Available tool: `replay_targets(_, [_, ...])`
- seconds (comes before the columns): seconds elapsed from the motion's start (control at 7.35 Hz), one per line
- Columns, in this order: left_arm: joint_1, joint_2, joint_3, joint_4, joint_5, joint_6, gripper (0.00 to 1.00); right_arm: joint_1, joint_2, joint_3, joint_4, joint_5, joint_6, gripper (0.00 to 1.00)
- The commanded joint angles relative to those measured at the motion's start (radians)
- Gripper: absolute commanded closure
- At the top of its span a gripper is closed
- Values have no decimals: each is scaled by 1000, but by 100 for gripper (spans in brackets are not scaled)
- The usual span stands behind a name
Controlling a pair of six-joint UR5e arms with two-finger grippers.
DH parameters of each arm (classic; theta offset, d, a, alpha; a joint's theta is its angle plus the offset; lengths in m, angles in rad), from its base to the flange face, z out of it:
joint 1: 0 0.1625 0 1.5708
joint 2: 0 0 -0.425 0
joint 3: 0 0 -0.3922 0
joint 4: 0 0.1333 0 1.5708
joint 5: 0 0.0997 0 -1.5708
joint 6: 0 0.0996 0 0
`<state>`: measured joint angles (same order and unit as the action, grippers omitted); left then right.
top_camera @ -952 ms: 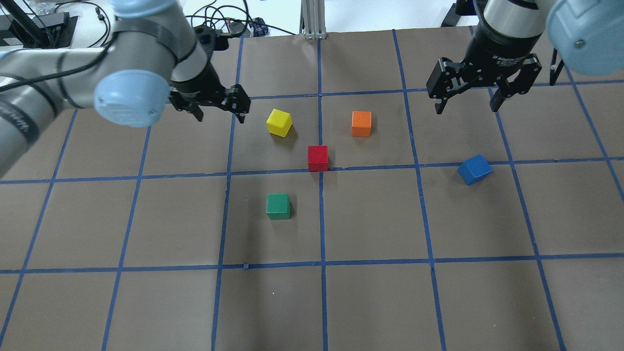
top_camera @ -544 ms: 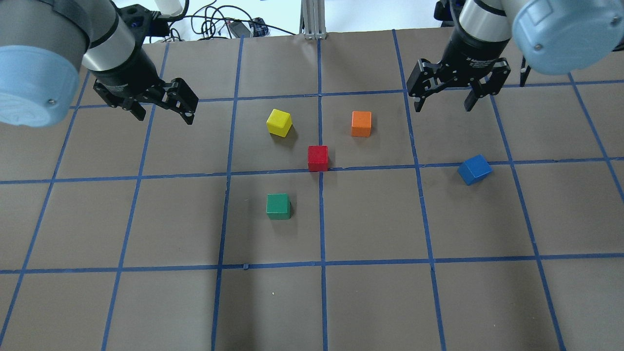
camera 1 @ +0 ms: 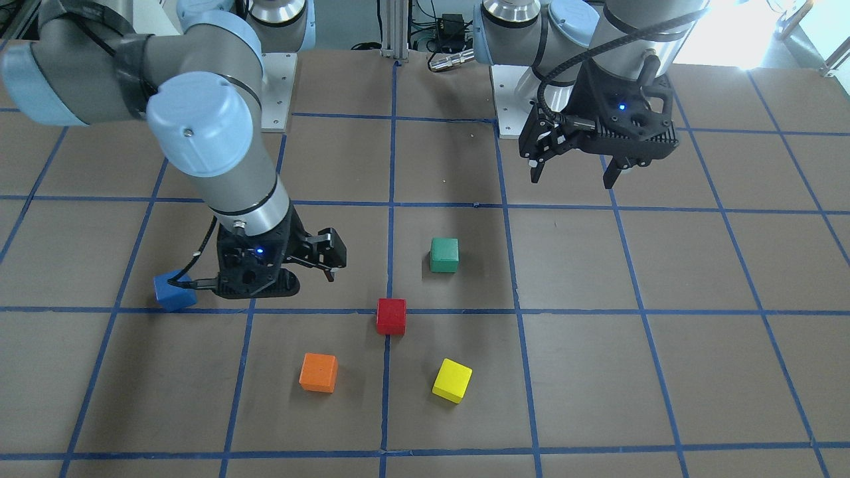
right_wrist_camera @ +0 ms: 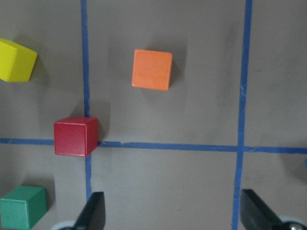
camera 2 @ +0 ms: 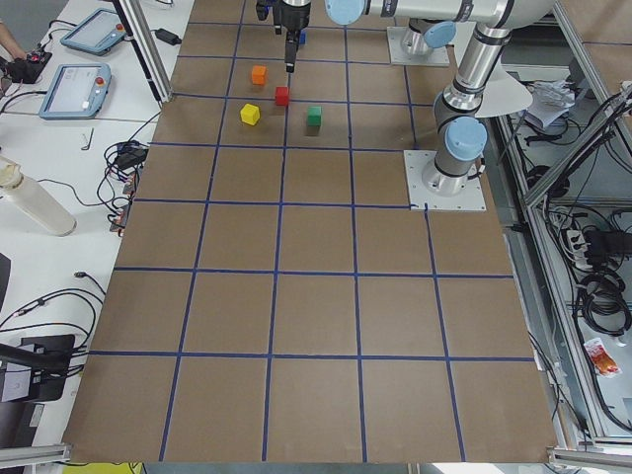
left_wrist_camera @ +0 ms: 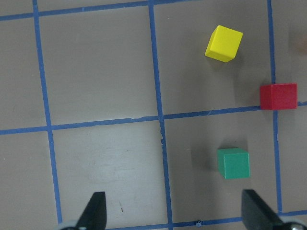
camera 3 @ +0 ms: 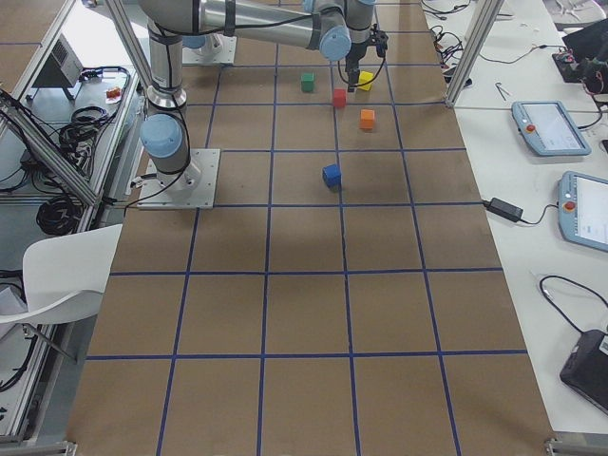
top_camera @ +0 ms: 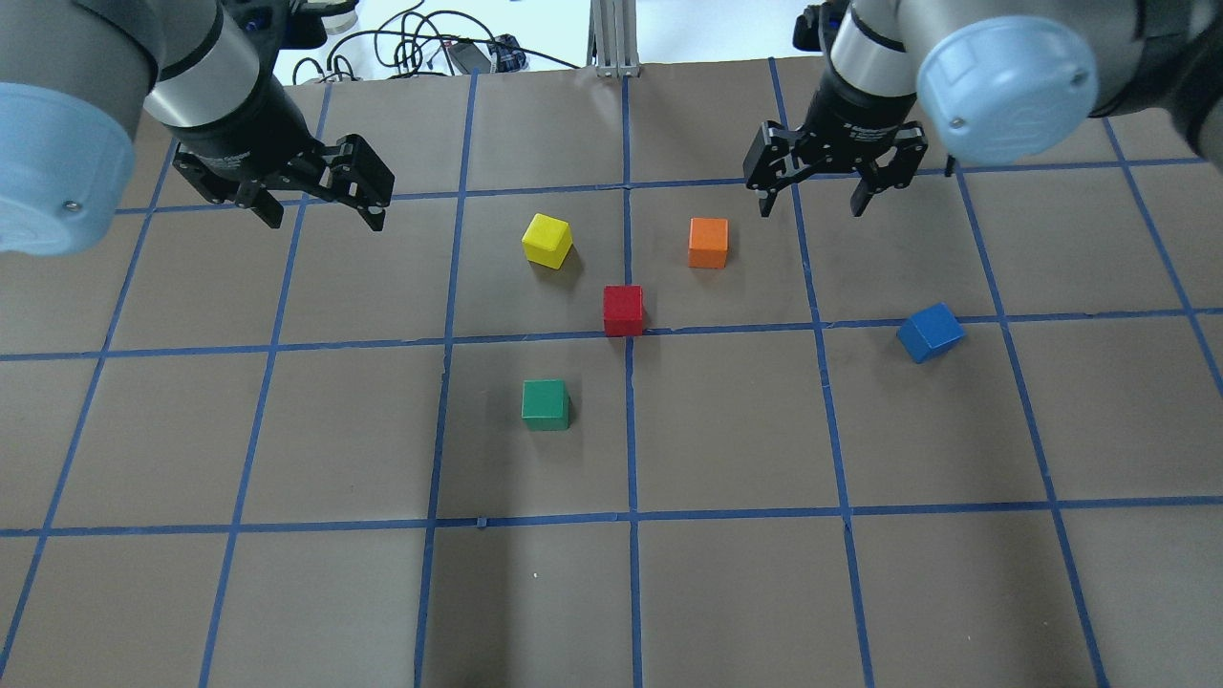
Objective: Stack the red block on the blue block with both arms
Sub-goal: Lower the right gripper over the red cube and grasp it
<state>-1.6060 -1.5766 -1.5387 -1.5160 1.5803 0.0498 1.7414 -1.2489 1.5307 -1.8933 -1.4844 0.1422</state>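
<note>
The red block (top_camera: 623, 311) sits on a blue tape line near the table's middle. It also shows in the left wrist view (left_wrist_camera: 278, 96) and the right wrist view (right_wrist_camera: 76, 136). The blue block (top_camera: 930, 332) lies turned at an angle, to the right and apart from the others, and shows in the front view (camera 1: 174, 291). My left gripper (top_camera: 325, 222) is open and empty, raised at the far left, well left of the red block. My right gripper (top_camera: 810, 210) is open and empty, raised just right of the orange cube, farther back than the blue block.
A yellow cube (top_camera: 547, 239) and an orange cube (top_camera: 708, 242) stand behind the red block. A green cube (top_camera: 546, 404) stands in front of it, to the left. Cables (top_camera: 430, 48) lie past the table's far edge.
My left gripper moved left, away from the yellow cube. My right gripper moved left toward the orange cube. Both stay open. No block has moved.
</note>
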Motion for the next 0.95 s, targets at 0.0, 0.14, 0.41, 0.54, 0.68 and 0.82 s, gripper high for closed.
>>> replay_targets(0.0, [6, 35, -12, -23, 9, 54, 0, 68, 81, -1, -82, 0, 81, 0])
replay_targets(0.14, [36, 46, -20, -39, 4, 65, 0, 102, 113, -1, -108, 0, 103, 0])
replay_targets(0.41, [35, 43, -18, -39, 7, 59, 0, 139, 181, -1, -182, 7, 123, 0])
replay_targets(0.54, [35, 43, -18, -38, 7, 61, 0, 151, 206, -1, -196, 10, 128, 0])
replay_targets(0.68, [35, 43, -18, -35, 9, 62, 0, 158, 222, -1, -199, 10, 128, 0])
replay_targets(0.82, [35, 43, -18, -33, 7, 64, 0, 162, 239, -1, -201, 10, 128, 0])
